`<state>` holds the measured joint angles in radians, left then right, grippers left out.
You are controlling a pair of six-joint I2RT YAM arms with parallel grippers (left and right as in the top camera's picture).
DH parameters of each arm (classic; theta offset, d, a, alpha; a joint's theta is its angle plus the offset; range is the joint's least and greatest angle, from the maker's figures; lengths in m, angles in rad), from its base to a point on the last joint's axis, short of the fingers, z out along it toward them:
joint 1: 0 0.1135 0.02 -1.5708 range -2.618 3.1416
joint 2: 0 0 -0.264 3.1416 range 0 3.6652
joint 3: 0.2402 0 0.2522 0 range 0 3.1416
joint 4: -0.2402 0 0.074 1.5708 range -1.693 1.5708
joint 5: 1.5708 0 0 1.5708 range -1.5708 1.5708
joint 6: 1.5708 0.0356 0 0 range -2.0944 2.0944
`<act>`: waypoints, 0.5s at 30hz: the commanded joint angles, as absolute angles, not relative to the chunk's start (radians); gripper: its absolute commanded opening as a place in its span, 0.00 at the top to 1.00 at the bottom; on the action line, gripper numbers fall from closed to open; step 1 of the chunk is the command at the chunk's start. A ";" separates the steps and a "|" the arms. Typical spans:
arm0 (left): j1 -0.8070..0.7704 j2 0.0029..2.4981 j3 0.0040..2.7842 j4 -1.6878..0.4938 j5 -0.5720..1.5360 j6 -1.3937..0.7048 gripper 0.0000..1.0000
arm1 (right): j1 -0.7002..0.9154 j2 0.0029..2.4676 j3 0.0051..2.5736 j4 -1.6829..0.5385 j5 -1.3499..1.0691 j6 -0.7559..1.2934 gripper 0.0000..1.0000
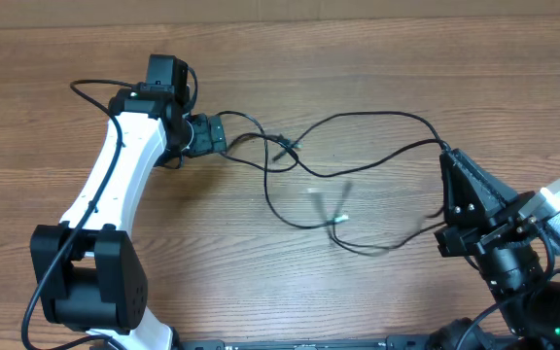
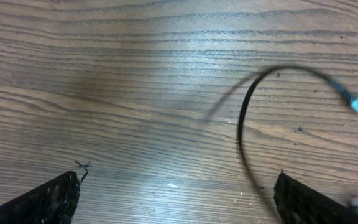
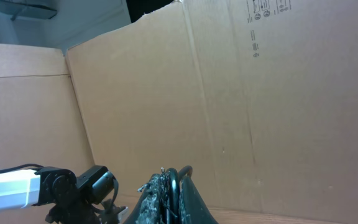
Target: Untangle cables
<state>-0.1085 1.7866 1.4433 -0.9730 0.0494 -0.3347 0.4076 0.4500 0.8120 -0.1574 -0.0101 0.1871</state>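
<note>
1. The left pincer is sitting toward the far-left part of the surface. Its jaws are standing wide apart and gripping nothing.
2. The cables are lying across the middle of the surface, running from just beside the left pincer over to the right pincer near the right edge.
3. The strands are looping and crossing one another close to the left pincer, around a small plug end.
4. The right pincer is pressing its jaws together, clamping on the cables. From overhead, two strands are converging at its tip. In the right wrist view a thin black loop is poking out between the fingers.
5. In the left wrist view one strand is arcing over the wood between the open fingers, nearer the right finger. I cannot tell whether it is touching. Its pale-tipped plug is showing blurred off to the right.
6. A silver-tipped plug mid-surface is also showing blurred.
7. The right wrist camera is facing a cardboard wall, with the left arm showing in the lower-left corner.
</note>
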 commanded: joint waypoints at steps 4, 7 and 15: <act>-0.103 1.795 1.443 -0.971 0.047 -0.356 0.00 | 0.410 0.444 0.833 -0.170 0.011 0.194 0.96; -0.095 1.795 1.442 -0.968 0.033 -0.356 0.00 | 0.410 0.444 0.833 -0.180 0.024 0.193 0.96; -0.010 1.795 1.443 -0.972 0.039 -0.376 0.00 | 0.410 0.444 0.833 -0.265 0.081 0.182 0.96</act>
